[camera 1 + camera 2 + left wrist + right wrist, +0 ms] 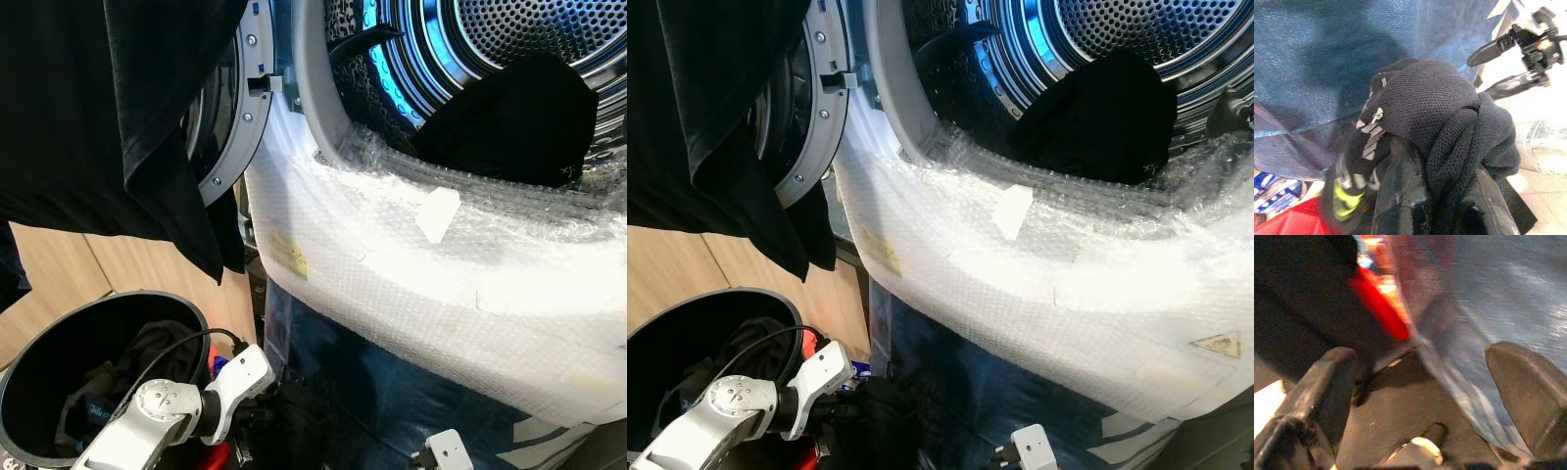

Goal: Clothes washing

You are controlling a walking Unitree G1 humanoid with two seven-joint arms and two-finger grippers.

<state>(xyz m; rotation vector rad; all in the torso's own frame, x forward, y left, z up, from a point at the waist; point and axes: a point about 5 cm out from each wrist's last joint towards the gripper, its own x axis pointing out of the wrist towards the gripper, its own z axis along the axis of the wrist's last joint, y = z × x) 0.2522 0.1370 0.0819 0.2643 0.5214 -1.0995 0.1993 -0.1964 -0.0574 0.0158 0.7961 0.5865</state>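
The washer's drum [460, 39] stands open, its front rim wrapped in bubble wrap [411, 245]. A black garment [509, 117] lies inside the drum at the opening. Low down in front of the machine, my left gripper [1444, 205] is shut on a bundled black mesh garment [1435, 107] with yellow and grey markings. My left arm [167, 411] reaches there from beside a black bin [39, 352]. My right gripper [1420, 396] is open and holds nothing, close to the blue-wrapped lower front [1508, 293]; its fingers [1493, 46] stand apart.
The round door [235, 117] is swung open to the left. A dark garment [108, 108] hangs across the upper left. Inside the black bin lie more dark clothes [147, 352]. Something red [1378, 306] sits low by the bin. Wooden cabinet panels stand to the left.
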